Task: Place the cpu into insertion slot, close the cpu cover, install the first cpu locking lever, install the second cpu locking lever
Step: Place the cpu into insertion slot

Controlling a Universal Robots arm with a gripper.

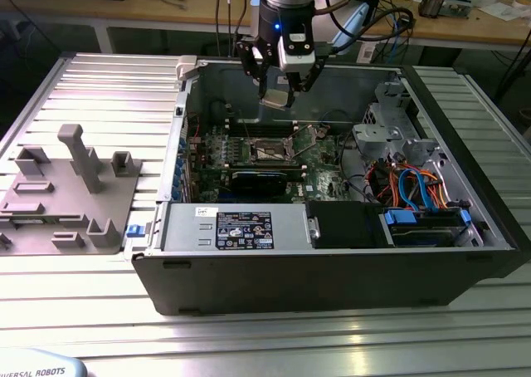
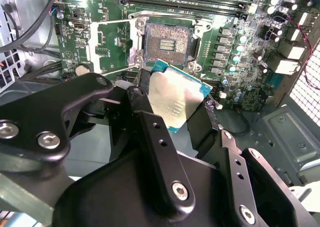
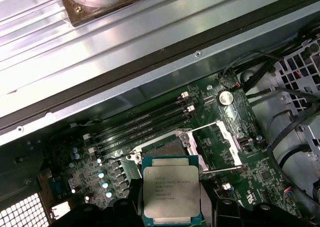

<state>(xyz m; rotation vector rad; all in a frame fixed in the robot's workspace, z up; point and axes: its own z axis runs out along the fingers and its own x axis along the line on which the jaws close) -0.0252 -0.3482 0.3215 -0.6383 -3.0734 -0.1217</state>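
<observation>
Ribbed metal worktop (image 1: 75, 310) w/ open PC case (image 1: 332, 277). Upper centre of the exterior view, jaws pinch the cpu (image 1: 275, 103) by two edges, metal top up. Below it, well apart, sits the insertion slot (image 1: 270, 151), cpu cover (image 3: 231, 141) swung open beside it. In the first wrist view cpu hides part of the slot; slot's contacts too small to judge.

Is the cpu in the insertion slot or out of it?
Out. The cpu is clamped between the gripper jaws, clear of the insertion slot, whose dark centre lies bare.
</observation>
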